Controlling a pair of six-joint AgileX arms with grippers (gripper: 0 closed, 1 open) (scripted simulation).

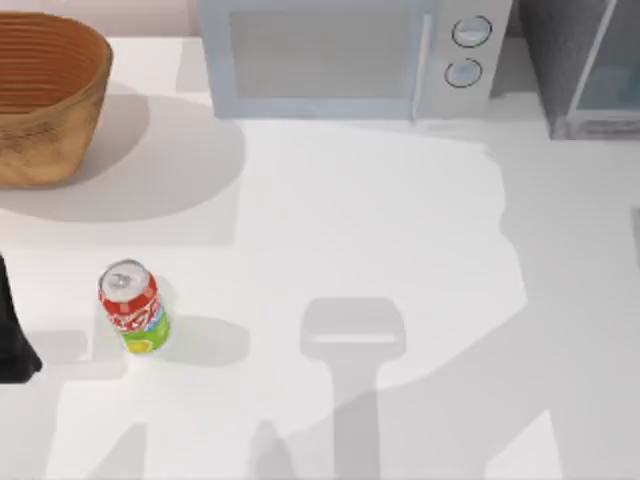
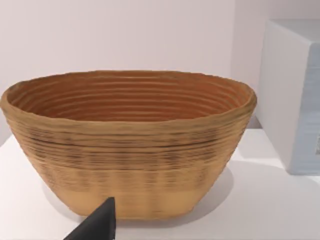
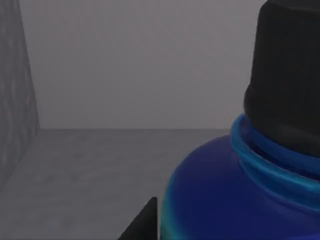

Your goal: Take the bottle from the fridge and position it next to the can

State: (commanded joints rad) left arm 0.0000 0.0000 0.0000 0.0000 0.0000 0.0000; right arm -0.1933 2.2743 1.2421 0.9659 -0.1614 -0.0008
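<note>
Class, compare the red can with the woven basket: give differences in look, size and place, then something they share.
The can is small, red with a silver top; the basket is far larger, brown and ribbed. The can's top is sealed; the basket is open-topped. The can stands nearer the table's front, the basket at the back left. Both stand upright on the white table.

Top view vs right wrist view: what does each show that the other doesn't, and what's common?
Top view alone: the can standing at the table's left, a wicker basket, a microwave, and the fridge's outside at the far right. Right wrist view alone: the bottle, black-capped, close up against grey inner walls. Shared: the fridge, seen from outside in one and apparently from inside in the other.
</note>
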